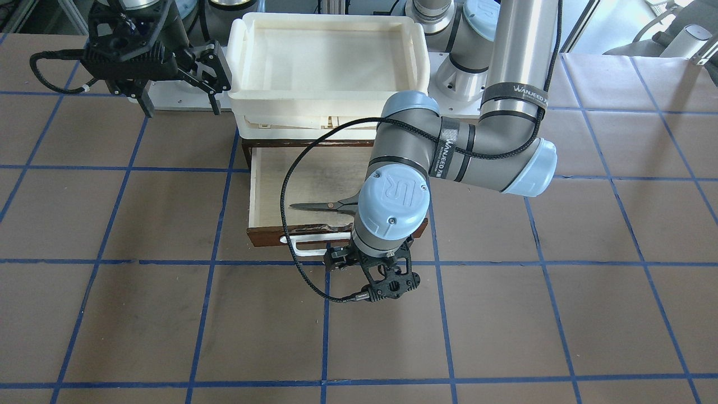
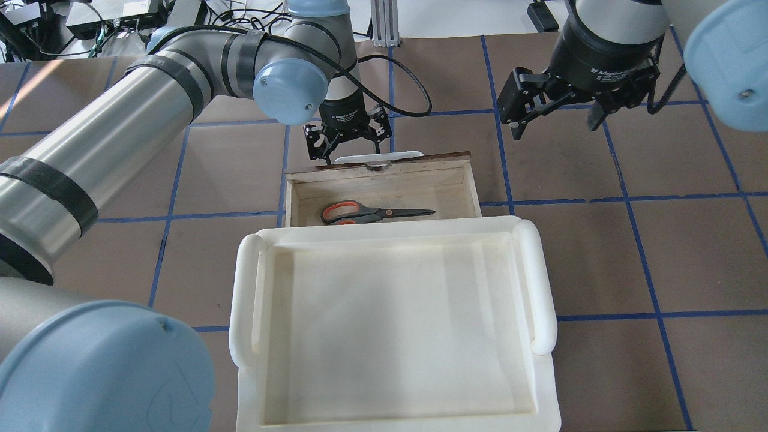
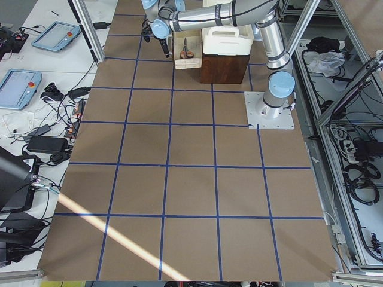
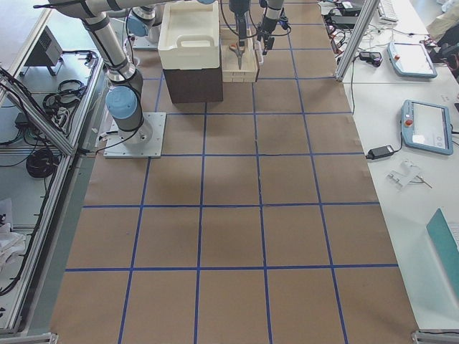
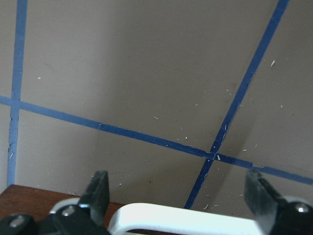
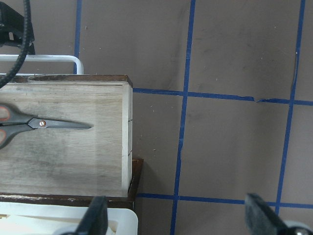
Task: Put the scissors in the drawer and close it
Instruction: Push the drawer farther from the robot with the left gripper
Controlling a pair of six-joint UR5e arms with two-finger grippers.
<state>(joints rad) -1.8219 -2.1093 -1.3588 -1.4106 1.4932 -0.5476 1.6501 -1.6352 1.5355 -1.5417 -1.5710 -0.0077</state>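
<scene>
- Overhead: the small grey-and-orange-handled metal scissors (image 2: pixel 375 212) lie inside the open, shallow plywood drawer (image 2: pixel 451 191). The right gripper (image 2: pixel 555 120) hangs well apart, its fingers spread wide and empty.
- Left wrist: the left gripper (image 5: pixel 178 192) stands wide astride the white wire handle (image 5: pixel 186 215). An off-centre push could skew and jam the drawer.

A brown paper-covered counter (image 3: pixel 191 179) carries a grid of blue tape lines (image 3: pixel 170 124). A streak of sunlight (image 3: pixel 102 226) crosses one corner. White side tables (image 4: pixel 391 229) alongside hold teach pendants (image 4: pixel 427 126) and tangled cables (image 3: pixel 51 142).
</scene>
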